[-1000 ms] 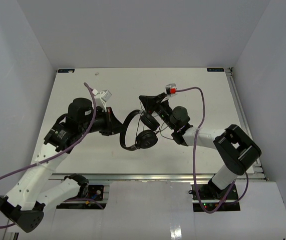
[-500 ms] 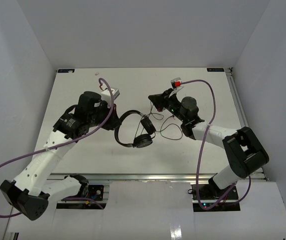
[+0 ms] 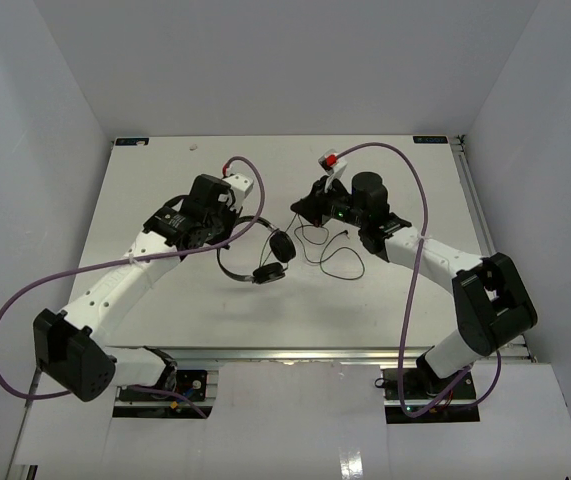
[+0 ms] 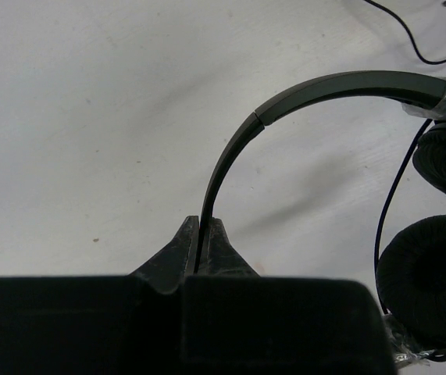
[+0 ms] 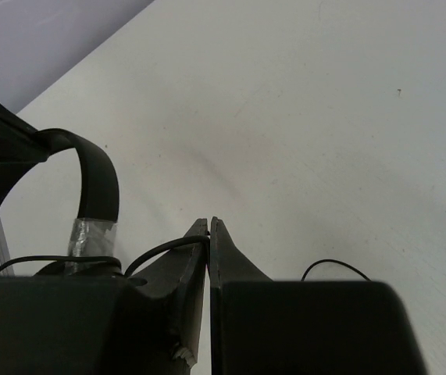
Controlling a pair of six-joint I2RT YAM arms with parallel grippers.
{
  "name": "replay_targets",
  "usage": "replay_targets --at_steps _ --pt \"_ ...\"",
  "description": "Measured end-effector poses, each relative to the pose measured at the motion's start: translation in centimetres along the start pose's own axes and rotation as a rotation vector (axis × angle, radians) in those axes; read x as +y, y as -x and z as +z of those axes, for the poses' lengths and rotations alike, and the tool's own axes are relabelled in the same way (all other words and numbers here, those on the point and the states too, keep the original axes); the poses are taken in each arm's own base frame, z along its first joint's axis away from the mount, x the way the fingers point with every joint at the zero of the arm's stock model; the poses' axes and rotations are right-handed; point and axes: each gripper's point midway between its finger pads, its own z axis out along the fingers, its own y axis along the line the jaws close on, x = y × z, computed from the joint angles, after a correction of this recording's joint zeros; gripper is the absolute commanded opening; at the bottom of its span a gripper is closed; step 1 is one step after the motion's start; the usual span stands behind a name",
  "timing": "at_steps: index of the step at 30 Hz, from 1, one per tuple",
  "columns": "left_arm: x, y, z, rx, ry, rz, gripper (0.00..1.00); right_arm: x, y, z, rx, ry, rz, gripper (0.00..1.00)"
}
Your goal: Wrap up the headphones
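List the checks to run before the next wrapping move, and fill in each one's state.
1. Left gripper shut on the headband: ok.
2. Right gripper pinching the cable: ok.
3. Earcups clear of both grippers: ok.
4. Cable slack taken up: not ok, a loose loop lies on the table.
5. Cable free of tangles at the earcups: cannot tell.

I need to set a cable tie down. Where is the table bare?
Bare: the table's far strip beyond the headphones, and the near strip between them and the front edge. Crowded: the middle, where the jaws pinch headband and cable.
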Motion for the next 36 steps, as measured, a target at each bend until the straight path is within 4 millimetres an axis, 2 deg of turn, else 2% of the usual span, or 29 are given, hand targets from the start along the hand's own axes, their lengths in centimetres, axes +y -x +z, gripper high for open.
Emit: replay_targets --at_steps 5,9,16,20,28,32,36 --pt "0.4 0.9 1.4 -0.025 0.037 0.059 0.00 -0.7 -0.3 0.4 0.078 -0.014 -0.026 0.08" --pt "-0.7 2.0 1.6 -0.119 -0.028 0.090 0.00 -1.8 0.2 1.8 0.111 -0.032 -0.057 0.08" --pt "-3.5 1.9 1.5 -0.178 -0.164 0.157 0.00 -4.8 -0.7 3.1 0.171 -0.103 -0.062 0.08" --pt "-4.3 2.2 1.0 -0.203 -0.197 0.178 0.00 -5.7 -0.7 3.6 0.196 -0.128 -0.064 0.08" --pt "-4.4 3.4 -0.1 -0.273 -0.204 0.178 0.00 -6.4 2.1 3.9 0.172 -0.179 -0.109 0.08" --pt "-4.1 3.2 0.1 -0.265 -0.184 0.179 0.00 -6.6 2.9 3.7 0.176 -0.199 -0.120 0.08" --pt "-3.1 2.6 1.2 -0.221 -0.119 0.180 0.00 -6.6 3.0 2.9 0.188 -0.208 -0.118 0.08"
